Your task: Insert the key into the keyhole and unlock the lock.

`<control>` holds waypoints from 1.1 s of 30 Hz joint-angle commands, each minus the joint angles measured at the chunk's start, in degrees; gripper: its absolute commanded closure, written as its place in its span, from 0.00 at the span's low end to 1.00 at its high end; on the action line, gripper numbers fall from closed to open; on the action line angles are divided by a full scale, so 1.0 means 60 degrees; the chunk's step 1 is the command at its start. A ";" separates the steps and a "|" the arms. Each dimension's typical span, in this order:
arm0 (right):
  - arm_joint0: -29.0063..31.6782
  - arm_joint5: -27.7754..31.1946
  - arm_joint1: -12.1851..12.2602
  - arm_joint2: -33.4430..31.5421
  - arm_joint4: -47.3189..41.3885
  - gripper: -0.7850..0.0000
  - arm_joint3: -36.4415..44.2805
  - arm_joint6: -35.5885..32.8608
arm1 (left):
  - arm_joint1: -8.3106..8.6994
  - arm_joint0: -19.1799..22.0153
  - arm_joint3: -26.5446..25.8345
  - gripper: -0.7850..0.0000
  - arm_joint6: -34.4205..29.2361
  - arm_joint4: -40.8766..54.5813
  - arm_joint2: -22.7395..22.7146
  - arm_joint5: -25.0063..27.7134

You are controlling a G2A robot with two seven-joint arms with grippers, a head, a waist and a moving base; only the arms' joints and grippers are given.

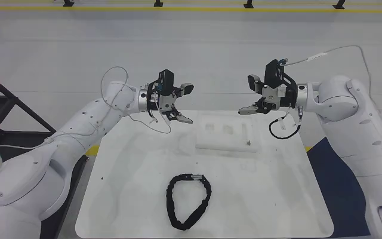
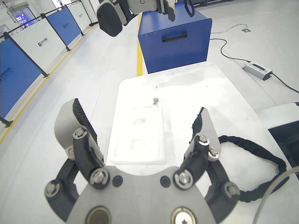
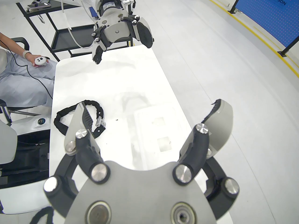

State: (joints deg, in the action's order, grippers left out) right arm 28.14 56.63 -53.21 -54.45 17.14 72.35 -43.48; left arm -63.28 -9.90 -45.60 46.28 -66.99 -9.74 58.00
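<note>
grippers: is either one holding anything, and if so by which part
Nothing is held. The left gripper and the right gripper are both open and empty; the key sits on the foam tray, the chain lock on the table.

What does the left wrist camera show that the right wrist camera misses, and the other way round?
Left wrist view: the small key sticking up from the white foam tray, and a blue cabinet beyond the table. Right wrist view: the metal lock body of the chain lock, and a black rack. Both: the white table, the tray, the chain lock on the table, and the left gripper and right gripper, both open and empty.
</note>
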 commanded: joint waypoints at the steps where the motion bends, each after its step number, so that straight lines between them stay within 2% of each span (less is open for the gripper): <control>1: 0.0000 0.0000 0.0000 0.0000 0.0000 0.00 0.0000 0.0000 | 0.0000 0.0000 0.0000 0.00 0.0000 0.0000 0.0000 0.0000; 16: 0.0000 0.0000 0.0000 0.0000 0.0000 0.00 0.0000 0.0000 | 0.0000 0.0000 0.0000 0.00 0.0000 0.0000 0.0000 0.0000; 20: 0.0248 -0.0291 -0.0002 0.0024 0.0235 0.00 -0.0034 0.0287 | 0.0000 0.0000 0.0000 0.00 0.0000 0.0000 0.0000 0.0000; 25: 0.0350 -0.0491 -0.0096 0.0337 0.0454 0.00 -0.0764 0.0463 | 0.0000 0.0000 0.0000 0.00 0.0000 0.0000 0.0000 0.0000; 33: -0.0006 -0.1150 -0.0521 0.1277 0.0348 0.00 -0.2351 0.0385 | 0.0000 0.0000 0.0000 0.00 0.0000 0.0000 0.0000 0.0000</control>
State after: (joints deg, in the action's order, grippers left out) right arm 28.51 50.55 -56.03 -47.39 19.40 59.51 -40.78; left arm -63.28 -9.90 -45.60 46.28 -66.99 -9.74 58.00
